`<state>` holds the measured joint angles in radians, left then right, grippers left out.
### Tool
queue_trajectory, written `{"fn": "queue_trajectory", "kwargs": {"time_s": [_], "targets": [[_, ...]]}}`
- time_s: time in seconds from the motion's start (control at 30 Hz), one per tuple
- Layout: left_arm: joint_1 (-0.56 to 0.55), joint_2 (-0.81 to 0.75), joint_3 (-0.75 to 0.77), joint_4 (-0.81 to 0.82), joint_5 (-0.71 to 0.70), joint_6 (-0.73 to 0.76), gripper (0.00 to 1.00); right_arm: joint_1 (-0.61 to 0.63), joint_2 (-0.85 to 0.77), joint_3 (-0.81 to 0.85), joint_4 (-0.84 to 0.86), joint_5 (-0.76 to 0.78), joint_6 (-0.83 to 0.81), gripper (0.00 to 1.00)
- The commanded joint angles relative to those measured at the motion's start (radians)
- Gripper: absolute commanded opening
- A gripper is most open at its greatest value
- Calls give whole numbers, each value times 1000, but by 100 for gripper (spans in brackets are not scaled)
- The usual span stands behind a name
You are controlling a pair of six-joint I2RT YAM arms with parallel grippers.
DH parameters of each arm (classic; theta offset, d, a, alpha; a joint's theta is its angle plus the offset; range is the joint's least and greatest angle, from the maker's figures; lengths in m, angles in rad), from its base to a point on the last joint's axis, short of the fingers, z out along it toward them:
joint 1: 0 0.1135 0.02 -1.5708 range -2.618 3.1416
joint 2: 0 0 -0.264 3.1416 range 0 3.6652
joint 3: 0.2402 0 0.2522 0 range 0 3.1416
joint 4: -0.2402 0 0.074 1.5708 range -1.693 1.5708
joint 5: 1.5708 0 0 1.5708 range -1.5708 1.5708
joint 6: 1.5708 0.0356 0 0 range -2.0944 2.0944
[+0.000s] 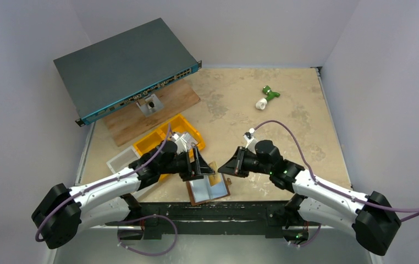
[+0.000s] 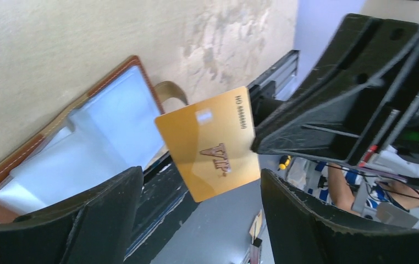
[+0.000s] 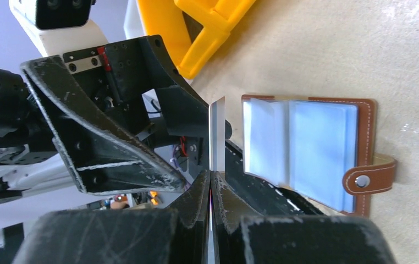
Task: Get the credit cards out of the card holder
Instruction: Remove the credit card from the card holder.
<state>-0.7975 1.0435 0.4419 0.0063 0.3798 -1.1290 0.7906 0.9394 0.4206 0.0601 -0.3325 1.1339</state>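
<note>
Your card holder (image 1: 208, 191) lies open at the near edge of the tabletop (image 1: 244, 122), pale blue pockets facing up. Just over it, your right end effector (image 3: 211, 181) is closed tight on one edge of a gold credit card (image 2: 210, 143) marked VIP, lifted clear of the holder. Your left end effector (image 1: 200, 164) is spread wide with its fingers on either side of that card, gripping nothing. Beyond on the left sit a yellow bin (image 1: 152, 144), a wooden board (image 1: 136, 118) and a network switch (image 1: 122, 66). A green-and-white object (image 1: 266, 96) lies far right.
</note>
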Motion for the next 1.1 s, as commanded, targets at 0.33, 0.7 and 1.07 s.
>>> {"fn": "queue_trajectory", "kwargs": {"time_s": [0.33,0.7,1.07], "targets": [[30,-78,-56,259,57,-104,78,-5,-35,65,86,-57,106,0],[32,-83,-75,320,74,-152,34,-10,-34,63,89,-61,108,0],[34,-184,11,-34,-43,-64,0,-4,13,148,-130,58,-53,37]]}}
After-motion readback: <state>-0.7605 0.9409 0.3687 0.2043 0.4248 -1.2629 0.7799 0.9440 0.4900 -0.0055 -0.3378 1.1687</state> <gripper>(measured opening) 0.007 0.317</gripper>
